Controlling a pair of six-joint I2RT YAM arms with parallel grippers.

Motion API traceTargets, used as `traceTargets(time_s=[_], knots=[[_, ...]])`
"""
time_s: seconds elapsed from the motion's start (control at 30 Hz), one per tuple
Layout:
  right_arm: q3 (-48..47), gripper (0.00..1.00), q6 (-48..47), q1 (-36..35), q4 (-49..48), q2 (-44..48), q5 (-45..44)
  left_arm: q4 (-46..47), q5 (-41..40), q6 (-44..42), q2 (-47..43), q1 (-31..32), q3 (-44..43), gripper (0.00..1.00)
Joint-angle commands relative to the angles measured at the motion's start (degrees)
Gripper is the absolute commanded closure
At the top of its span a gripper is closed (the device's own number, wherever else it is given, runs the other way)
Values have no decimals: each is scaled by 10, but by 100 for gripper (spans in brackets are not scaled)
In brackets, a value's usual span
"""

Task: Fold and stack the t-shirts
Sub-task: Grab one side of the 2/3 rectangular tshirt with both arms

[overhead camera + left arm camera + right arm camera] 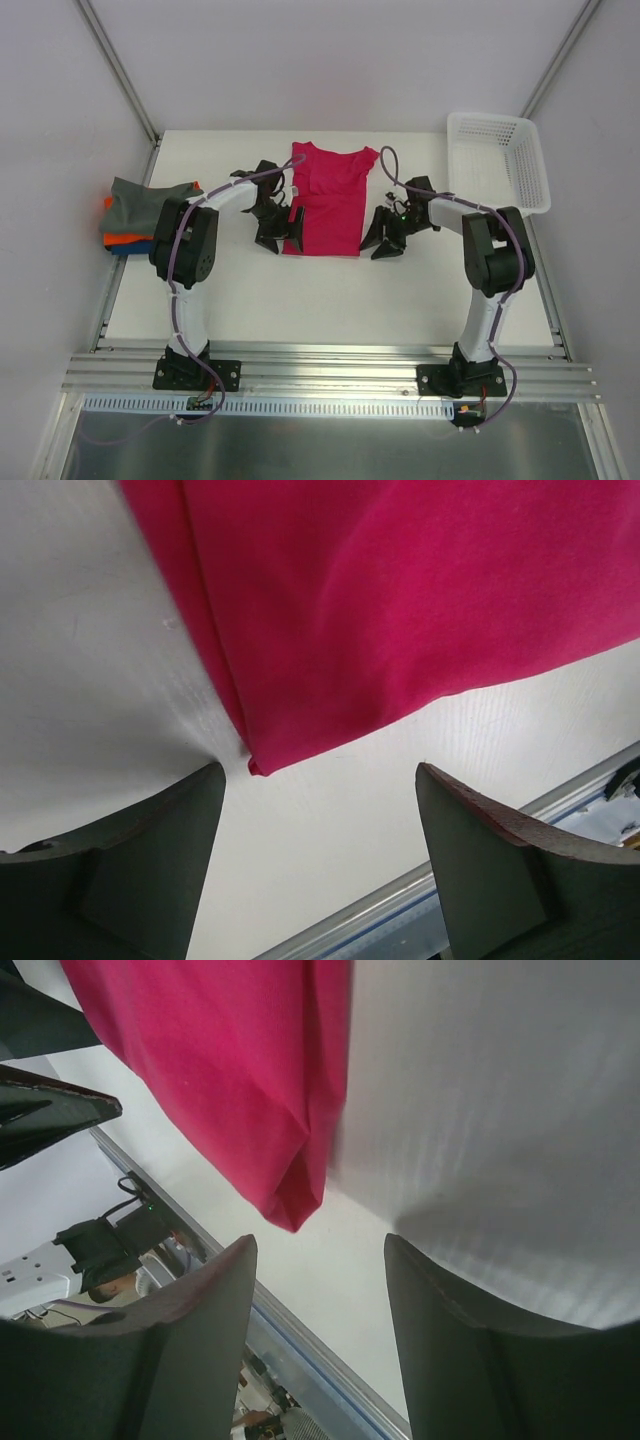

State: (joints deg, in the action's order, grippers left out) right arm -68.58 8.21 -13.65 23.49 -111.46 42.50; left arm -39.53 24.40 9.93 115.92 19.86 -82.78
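Note:
A magenta-red t-shirt (325,200) lies flat mid-table, folded lengthwise into a narrow strip with its neck at the far end. My left gripper (284,236) stands open at the shirt's near left corner. In the left wrist view that corner (255,763) sits just beyond the gripper (320,767), with nothing between the fingers (150,860). My right gripper (381,243) is open beside the near right corner, which hangs just past the gripper (320,1240) as a pointed fold (295,1222). Folded t-shirts (140,215), grey over orange over blue, are stacked at the left edge.
A white lattice basket (500,160) stands at the table's far right corner. A metal rail (330,365) runs along the near edge by the arm bases. White walls enclose the table at the back and sides.

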Motion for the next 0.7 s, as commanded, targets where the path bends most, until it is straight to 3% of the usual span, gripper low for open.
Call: traceTargets(time_s=[0.0, 0.23, 0.33, 0.37, 0.4, 0.67], knots=[[-24, 43, 11, -27, -13, -16, 17, 3, 40, 12, 9, -2, -12, 23], [-30, 47, 36, -59, -38, -40, 23, 8, 50, 15, 20, -7, -13, 29], [-37, 70, 39, -63, -43, -46, 29, 9, 55, 14, 22, -8, -12, 36], [-40, 82, 38, -62, -36, -46, 26, 9, 56, 15, 21, -8, -9, 38], [-42, 85, 31, -62, -32, -44, 23, 9, 58, 15, 19, -8, -6, 39], [-12, 86, 18, -45, -21, -16, 7, 11, 65, 15, 11, -8, 9, 46]])
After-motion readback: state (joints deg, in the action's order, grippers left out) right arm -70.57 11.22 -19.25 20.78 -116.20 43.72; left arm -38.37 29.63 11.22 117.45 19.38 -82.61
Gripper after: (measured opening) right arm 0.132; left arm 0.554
